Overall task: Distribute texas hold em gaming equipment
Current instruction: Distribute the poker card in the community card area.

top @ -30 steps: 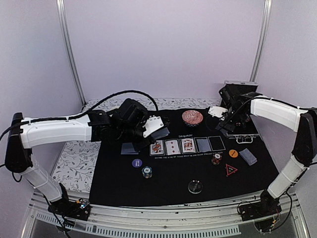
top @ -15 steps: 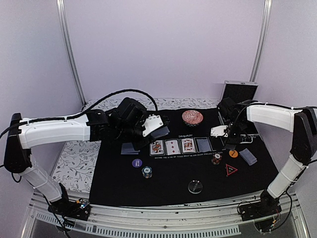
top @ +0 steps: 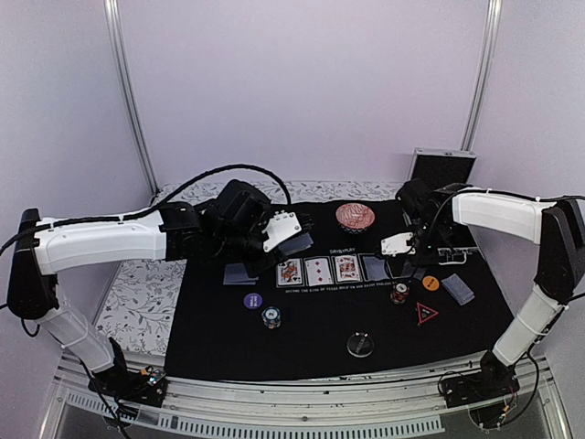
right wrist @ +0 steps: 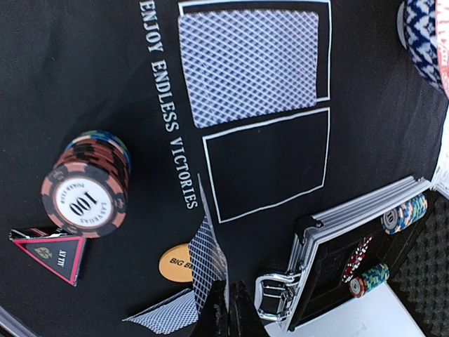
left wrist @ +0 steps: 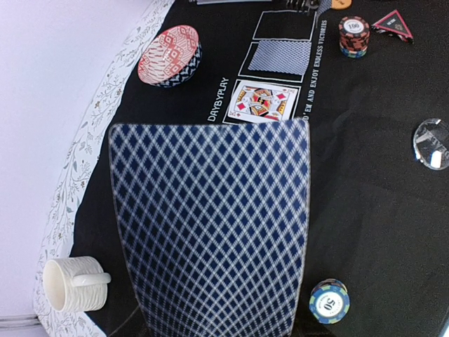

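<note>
**Q:** Moved since a second ago?
**A:** Right gripper (top: 399, 243): it has come off the case (top: 442, 169) and is now low over the mat (top: 219, 329), by the empty box (right wrist: 266, 161).
**Q:** Its state?
**A:** Fingers pressed together on right card (right wrist: 207, 274), gripped at one end. The card stands on edge with its blue back showing, long axis running out from the fingertips. Orange disc (right wrist: 175, 263) sits just beside it.
**Q:** Left gripper (top: 291, 236)?
**A:** Clamped on left card (left wrist: 210, 225), back facing the wrist camera, long axis running out from the wrist, above the mat.

Blue-and-white diamond-lattice card (left wrist: 210, 225); red-and-white patterned bowl (left wrist: 168, 55)
</note>
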Controlling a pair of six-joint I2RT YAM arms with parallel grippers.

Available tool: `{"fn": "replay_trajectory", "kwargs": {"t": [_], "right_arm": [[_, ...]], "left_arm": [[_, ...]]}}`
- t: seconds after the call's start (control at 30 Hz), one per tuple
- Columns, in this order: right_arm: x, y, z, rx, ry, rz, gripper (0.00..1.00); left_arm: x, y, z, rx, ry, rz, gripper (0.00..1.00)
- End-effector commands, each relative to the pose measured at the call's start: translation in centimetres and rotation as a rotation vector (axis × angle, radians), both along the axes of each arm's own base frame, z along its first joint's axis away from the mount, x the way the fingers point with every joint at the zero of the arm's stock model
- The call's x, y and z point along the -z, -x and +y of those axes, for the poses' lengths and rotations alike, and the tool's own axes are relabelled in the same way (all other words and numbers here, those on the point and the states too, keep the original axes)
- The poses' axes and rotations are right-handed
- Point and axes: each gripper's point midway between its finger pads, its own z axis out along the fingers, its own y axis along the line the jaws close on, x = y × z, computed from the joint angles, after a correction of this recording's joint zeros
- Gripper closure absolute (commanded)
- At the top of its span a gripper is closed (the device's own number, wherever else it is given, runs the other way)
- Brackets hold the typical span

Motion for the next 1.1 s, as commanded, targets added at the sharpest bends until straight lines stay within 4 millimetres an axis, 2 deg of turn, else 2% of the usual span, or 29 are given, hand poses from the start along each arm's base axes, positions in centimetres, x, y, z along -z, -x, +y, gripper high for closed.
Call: {"fn": "replay_trajectory", "kwargs": {"t": [0.0, 0.47, 0.83, 1.07], "right_arm": [[-0.7, 0.3, 1.6, -0.057, -0.047, 0.007, 0.98], [1.2, -0.3, 2.4, -0.109, -0.033, 0.048, 0.98], [2.1, -3.1, 2.1, -0.162, 0.042, -0.008, 0.98], [3.0, -4.7, 2.7, -0.210, 0.065, -0.026, 0.98]], "left_arm": [[-0.5, 0.0, 0.1, 0.006, 0.015, -0.018, 0.59], [-0.9, 0.0, 0.2, 0.004, 0.020, -0.026, 0.59], [-1.2, 0.0, 0.3, 0.002, 0.023, -0.032, 0.59], [-1.3, 0.0, 0.4, 0.000, 0.022, -0.036, 0.59]]}}
